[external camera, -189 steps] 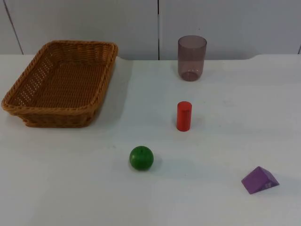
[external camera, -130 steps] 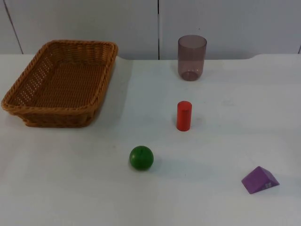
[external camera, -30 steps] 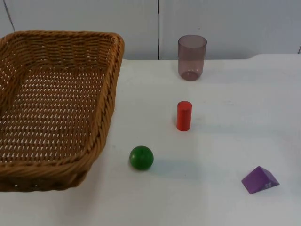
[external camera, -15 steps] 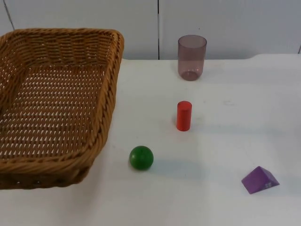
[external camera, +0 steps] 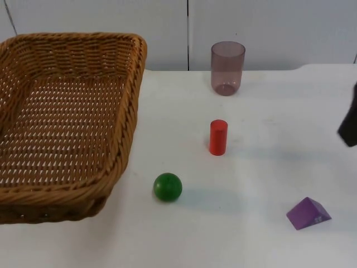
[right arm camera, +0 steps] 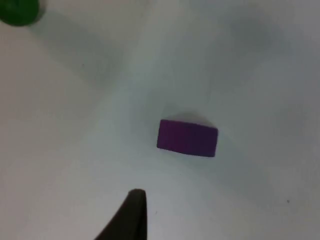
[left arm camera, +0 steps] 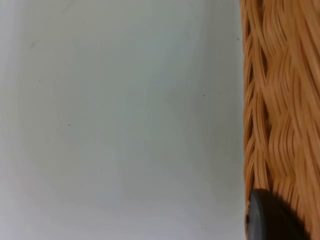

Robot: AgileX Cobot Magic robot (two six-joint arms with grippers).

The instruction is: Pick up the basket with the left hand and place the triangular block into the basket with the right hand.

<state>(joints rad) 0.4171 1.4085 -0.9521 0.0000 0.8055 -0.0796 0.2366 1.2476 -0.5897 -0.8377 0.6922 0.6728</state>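
Left gripper [left arm camera: 270, 220] clamps basket [external camera: 67, 117] rim, lifted at desk's left edge. Right gripper [external camera: 348, 125] aloft, finger state unclear. Purple triangular block [external camera: 308, 213] near front-right corner; sloped faces risk slipping from pinch.

Lab test bench: bare white table [external camera: 268, 111], grey partition wall [external camera: 268, 33], toy blocks as props.
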